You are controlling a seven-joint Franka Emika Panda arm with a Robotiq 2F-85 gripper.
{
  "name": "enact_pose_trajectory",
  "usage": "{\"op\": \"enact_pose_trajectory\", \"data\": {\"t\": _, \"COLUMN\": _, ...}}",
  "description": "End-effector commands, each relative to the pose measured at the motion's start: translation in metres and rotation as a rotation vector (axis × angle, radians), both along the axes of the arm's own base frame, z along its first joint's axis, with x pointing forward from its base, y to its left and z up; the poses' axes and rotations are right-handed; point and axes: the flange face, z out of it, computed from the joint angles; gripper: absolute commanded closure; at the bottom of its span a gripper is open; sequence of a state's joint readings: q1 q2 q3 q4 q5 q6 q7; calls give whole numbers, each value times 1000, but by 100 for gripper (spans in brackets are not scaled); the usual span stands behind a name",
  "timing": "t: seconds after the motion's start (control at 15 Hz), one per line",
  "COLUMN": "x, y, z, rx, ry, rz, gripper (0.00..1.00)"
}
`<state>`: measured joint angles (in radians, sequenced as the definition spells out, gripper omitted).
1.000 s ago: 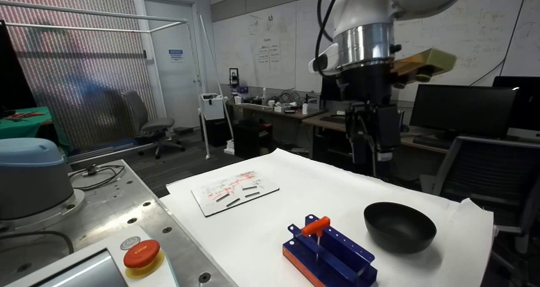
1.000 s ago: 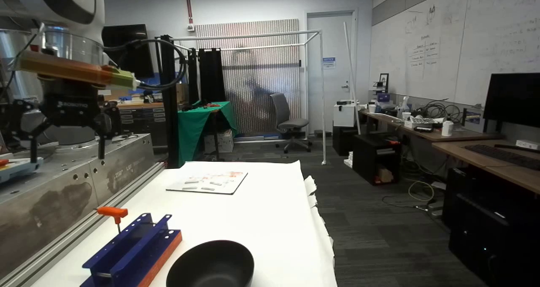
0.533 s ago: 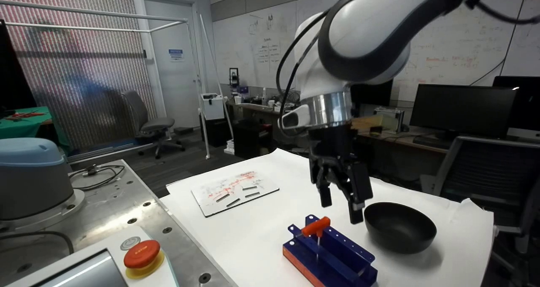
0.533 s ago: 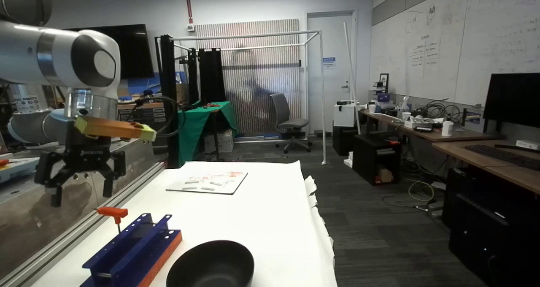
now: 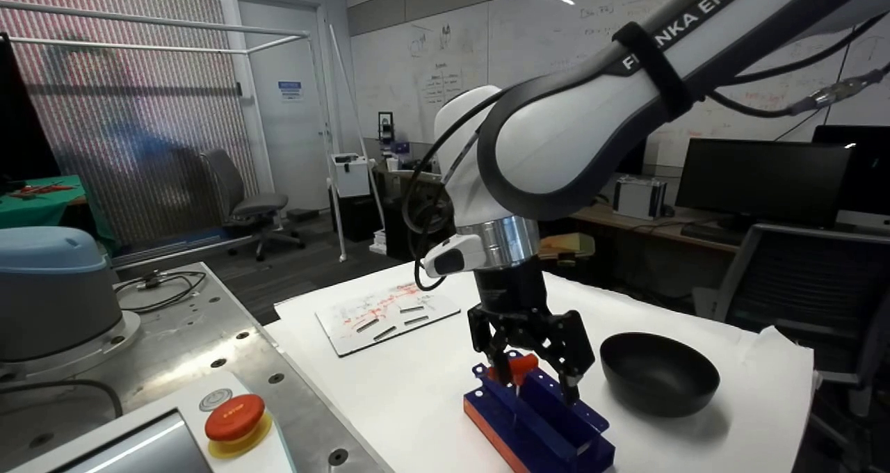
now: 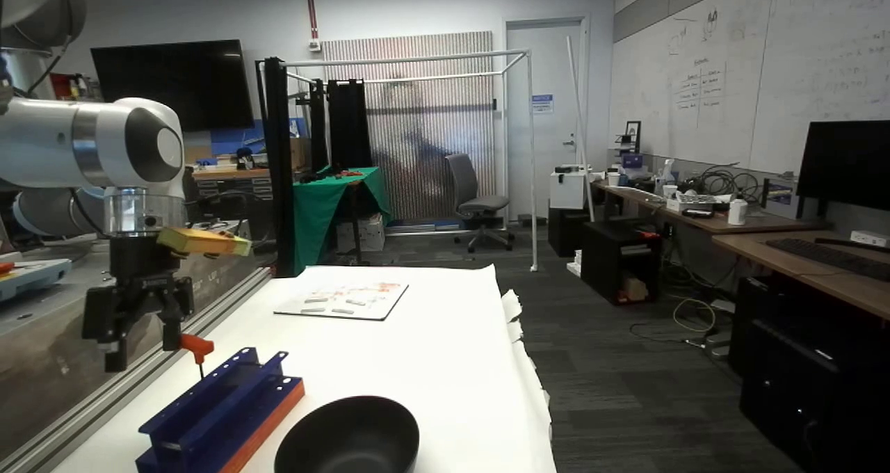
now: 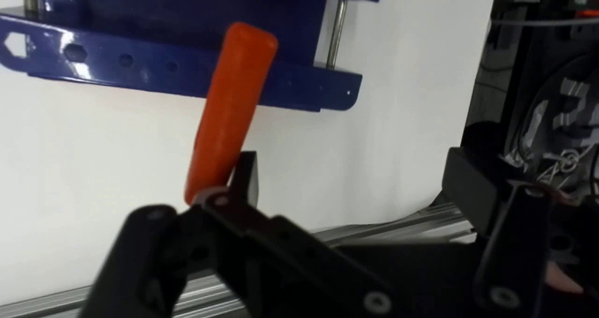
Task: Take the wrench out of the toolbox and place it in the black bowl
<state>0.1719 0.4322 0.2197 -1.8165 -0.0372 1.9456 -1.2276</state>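
The wrench (image 5: 523,366) is a red-orange T-handle with a thin dark shaft, standing in the blue toolbox (image 5: 549,435). Its handle also shows in an exterior view (image 6: 198,346) and large in the wrist view (image 7: 231,103). The toolbox also shows in the wrist view (image 7: 154,61). My gripper (image 7: 358,180) is open at handle height. The handle lies outside the gap, against or very close to the outer side of one finger (image 7: 244,177); the space between the fingers is empty. The black bowl (image 5: 657,375) sits beside the toolbox and is out of the wrist view.
A thin white board (image 5: 388,316) with several short dark bars lies on the white-covered table (image 6: 431,362). A metal bench (image 5: 292,389) with a red stop button (image 5: 235,417) borders the table.
My gripper has come down from high above to the wrench, staying open. Since half a second ago, the wrench handle and toolbox have shifted slightly, to the left in an exterior view.
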Motion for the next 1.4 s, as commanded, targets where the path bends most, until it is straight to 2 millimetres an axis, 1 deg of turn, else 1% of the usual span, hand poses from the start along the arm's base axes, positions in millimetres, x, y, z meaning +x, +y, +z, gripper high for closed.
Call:
{"op": "enact_pose_trajectory", "data": {"t": 0.0, "x": 25, "y": -1, "z": 20, "rx": -1, "ry": -32, "rz": 195, "gripper": 0}}
{"op": "enact_pose_trajectory", "data": {"t": 0.07, "x": 27, "y": 0, "z": 25, "rx": 2, "ry": -43, "rz": 248, "gripper": 0}}
{"op": "enact_pose_trajectory", "data": {"t": 0.33, "x": 34, "y": -1, "z": 56, "rx": -4, "ry": -94, "rz": 454, "gripper": 0}}
{"op": "enact_pose_trajectory", "data": {"t": 0.47, "x": 42, "y": -4, "z": 61, "rx": -52, "ry": -116, "rz": 472, "gripper": 0}}
{"op": "enact_pose_trajectory", "data": {"t": 0.67, "x": 50, "y": -13, "z": 58, "rx": -142, "ry": -144, "rz": 365, "gripper": 0}}
{"op": "enact_pose_trajectory", "data": {"t": 0.87, "x": 41, "y": -16, "z": 56, "rx": -182, "ry": -133, "rz": 171, "gripper": 0}}
{"op": "enact_pose_trajectory", "data": {"t": 1.0, "x": 37, "y": -13, "z": 52, "rx": -195, "ry": -123, "rz": 52, "gripper": 0}}
{"op": "enact_pose_trajectory", "data": {"t": 1.13, "x": 33, "y": -5, "z": 45, "rx": -183, "ry": -120, "rz": -66, "gripper": 0}}
{"op": "enact_pose_trajectory", "data": {"t": 1.33, "x": 30, "y": 0, "z": 30, "rx": -168, "ry": -114, "rz": -239, "gripper": 0}}
